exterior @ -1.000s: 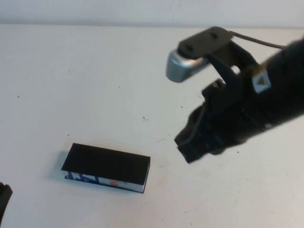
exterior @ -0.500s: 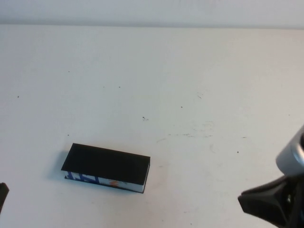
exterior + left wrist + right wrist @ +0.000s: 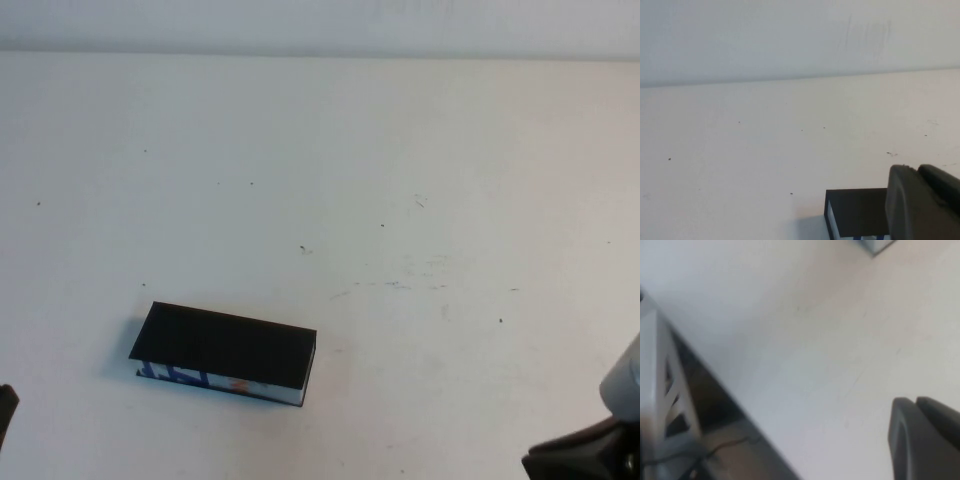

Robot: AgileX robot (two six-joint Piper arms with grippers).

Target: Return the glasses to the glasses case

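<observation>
Right tool [image 3: 590,462] sits at the tabletop's [image 3: 400,150] near-right corner, left tool [image 3: 5,410] at the near-left edge; I cannot tell either's opening. Glasses case [image 3: 225,352] lies closed.

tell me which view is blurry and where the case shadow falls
High view: even, soft light; the glasses case is sharp, with a faint shadow at its left end; the right hand sits at the bottom right corner, the left hand at the bottom left edge. Left wrist view: fairly clear. Right wrist view: blurred throughout, table washed out.
</observation>
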